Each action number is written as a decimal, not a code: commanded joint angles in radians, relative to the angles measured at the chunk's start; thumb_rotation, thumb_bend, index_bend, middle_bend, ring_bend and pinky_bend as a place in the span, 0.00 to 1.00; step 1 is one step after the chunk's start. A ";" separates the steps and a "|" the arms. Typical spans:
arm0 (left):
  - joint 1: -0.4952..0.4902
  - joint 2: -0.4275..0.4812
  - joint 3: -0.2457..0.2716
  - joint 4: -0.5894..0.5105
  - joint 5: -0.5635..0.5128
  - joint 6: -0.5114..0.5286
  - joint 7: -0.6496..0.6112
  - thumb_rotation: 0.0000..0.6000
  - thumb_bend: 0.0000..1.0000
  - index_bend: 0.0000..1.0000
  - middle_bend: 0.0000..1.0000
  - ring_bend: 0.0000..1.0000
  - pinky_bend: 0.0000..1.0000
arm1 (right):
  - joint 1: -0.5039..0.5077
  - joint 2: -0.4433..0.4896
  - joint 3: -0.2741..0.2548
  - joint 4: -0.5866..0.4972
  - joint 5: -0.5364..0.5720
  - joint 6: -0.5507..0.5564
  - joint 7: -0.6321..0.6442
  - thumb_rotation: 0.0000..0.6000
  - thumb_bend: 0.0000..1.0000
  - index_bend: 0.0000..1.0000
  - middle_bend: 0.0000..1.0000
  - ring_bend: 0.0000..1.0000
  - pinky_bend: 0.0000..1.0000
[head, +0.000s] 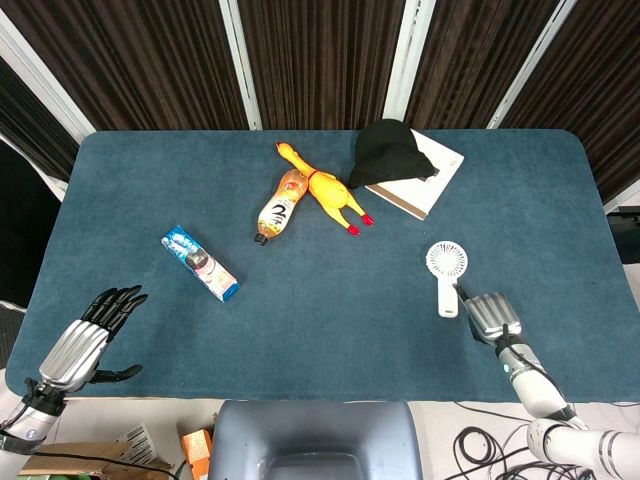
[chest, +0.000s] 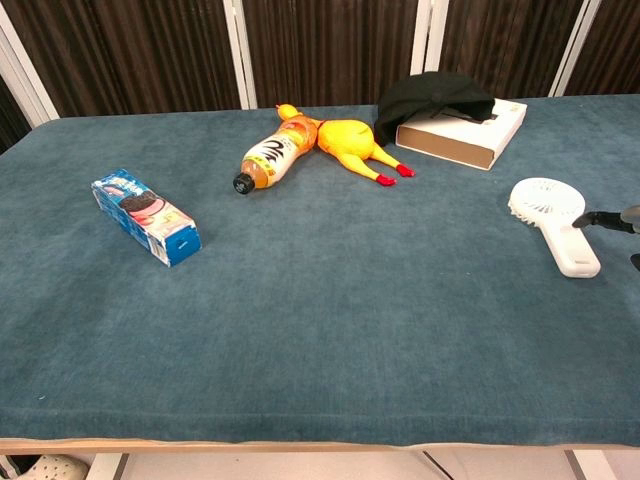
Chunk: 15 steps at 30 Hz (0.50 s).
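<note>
My right hand (head: 490, 315) lies at the table's front right, just right of a white handheld fan (head: 446, 270) that lies flat. One dark fingertip (chest: 600, 220) reaches to the fan (chest: 555, 215) at its handle; whether it touches I cannot tell. Nothing is held. My left hand (head: 90, 335) hovers at the front left corner with fingers spread, holding nothing. Nearest to it is a blue cookie box (head: 200, 263), well apart. In the chest view the left hand does not show.
An orange drink bottle (head: 279, 205) and a yellow rubber chicken (head: 325, 188) lie side by side at the back middle of the blue table (head: 330, 330). A black cap (head: 392, 150) rests on a white book (head: 425, 185) at the back right. A grey plastic bin (head: 315, 440) sits below the front edge.
</note>
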 joint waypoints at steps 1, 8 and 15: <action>0.000 -0.001 0.000 0.000 0.002 0.002 0.001 1.00 0.00 0.00 0.00 0.00 0.07 | -0.001 0.000 -0.001 0.003 -0.001 -0.001 0.003 1.00 0.71 0.05 0.99 0.87 1.00; 0.001 0.000 0.002 -0.002 0.001 0.000 0.006 1.00 0.00 0.00 0.00 0.00 0.07 | -0.005 0.000 -0.002 0.004 -0.016 0.005 0.015 1.00 0.71 0.05 0.99 0.87 1.00; 0.002 0.003 0.003 -0.005 -0.003 -0.003 0.006 1.00 0.00 0.00 0.00 0.00 0.07 | 0.002 -0.005 0.000 0.009 -0.009 -0.003 0.008 1.00 0.71 0.03 0.99 0.87 1.00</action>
